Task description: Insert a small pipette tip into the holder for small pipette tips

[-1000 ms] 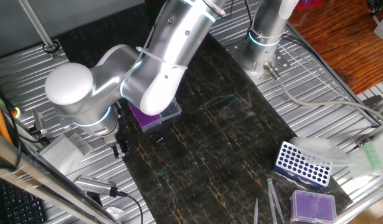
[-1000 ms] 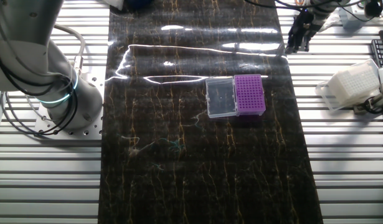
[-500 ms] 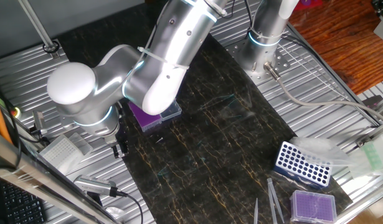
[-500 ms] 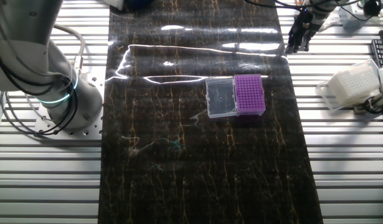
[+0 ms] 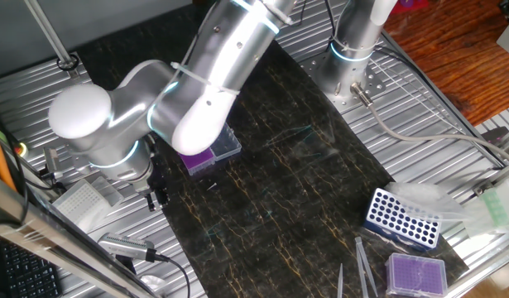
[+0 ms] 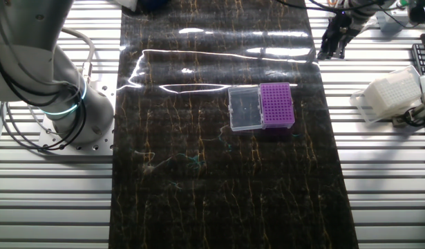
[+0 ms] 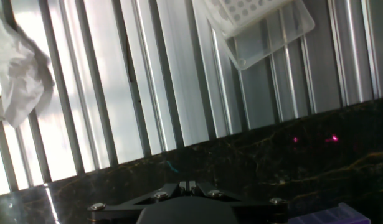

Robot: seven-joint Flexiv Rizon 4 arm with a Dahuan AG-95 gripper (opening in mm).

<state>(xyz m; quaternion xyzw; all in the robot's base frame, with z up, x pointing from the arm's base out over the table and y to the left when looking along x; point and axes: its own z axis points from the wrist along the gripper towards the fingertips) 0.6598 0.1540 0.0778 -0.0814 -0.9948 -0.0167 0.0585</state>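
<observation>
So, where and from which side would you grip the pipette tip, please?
Across its middle, from straight above: the tip lies flat on the mat, slender and tapered, so a pinch across its width will probably hold best.

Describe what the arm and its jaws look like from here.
The arm is glossy silver-white with rounded joint housings and glowing teal-blue rings at the joints. The gripper is small and black, with dark cables running to it. In the hand view its jaws appear dark, with silver screws.
</observation>
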